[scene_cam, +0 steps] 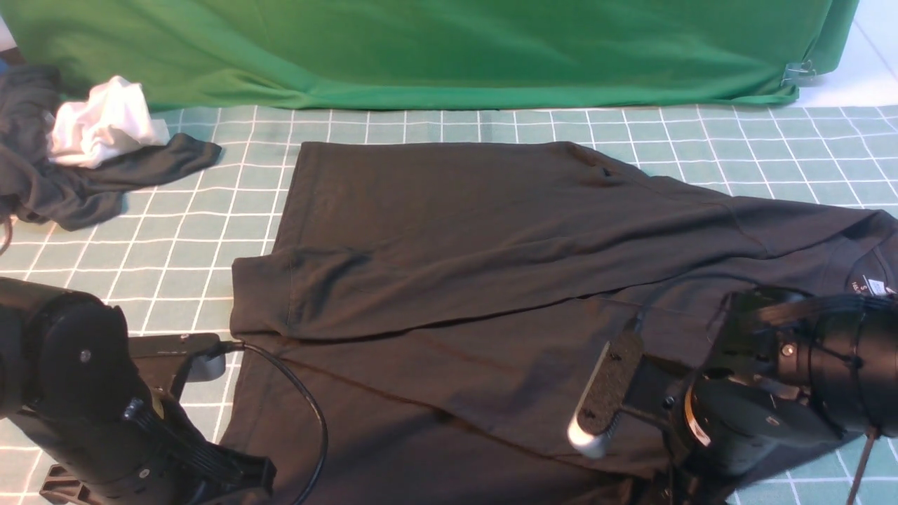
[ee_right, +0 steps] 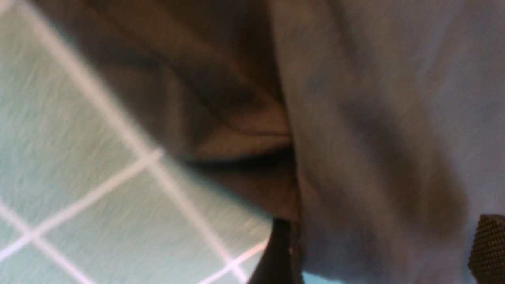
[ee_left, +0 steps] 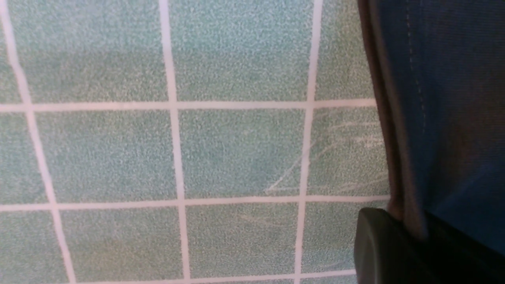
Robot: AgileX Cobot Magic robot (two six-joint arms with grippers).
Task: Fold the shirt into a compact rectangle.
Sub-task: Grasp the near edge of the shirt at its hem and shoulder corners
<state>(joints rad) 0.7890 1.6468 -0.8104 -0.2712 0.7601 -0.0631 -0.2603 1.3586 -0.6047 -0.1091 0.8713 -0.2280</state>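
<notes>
Two arms sit low over the near half of the black shirt (scene_cam: 491, 231), which lies spread across the teal gridded mat (scene_cam: 175, 231), neck label (scene_cam: 870, 284) at far right, one long flap already doubled over along the middle. Left gripper (ee_left: 414, 240): jaws fully together at the shirt's left hem, seemingly pinching that edge, though the pinch sits at the margin of the wrist view. Right gripper (ee_right: 382, 252): jaws spread wide, cloth bunched between them, nothing clamped. Step in hand, as I judge it: secure the near edge at both ends for the next lengthwise fold. To do it well, the right jaws should close on the edge layers only, then both ends lift level and travel together so the crease runs straight. Left arm (scene_cam: 77, 379) crouches near left, wrist pointing right; right arm (scene_cam: 772, 393) reaches in from near right, wrist tipped down onto the cloth
</notes>
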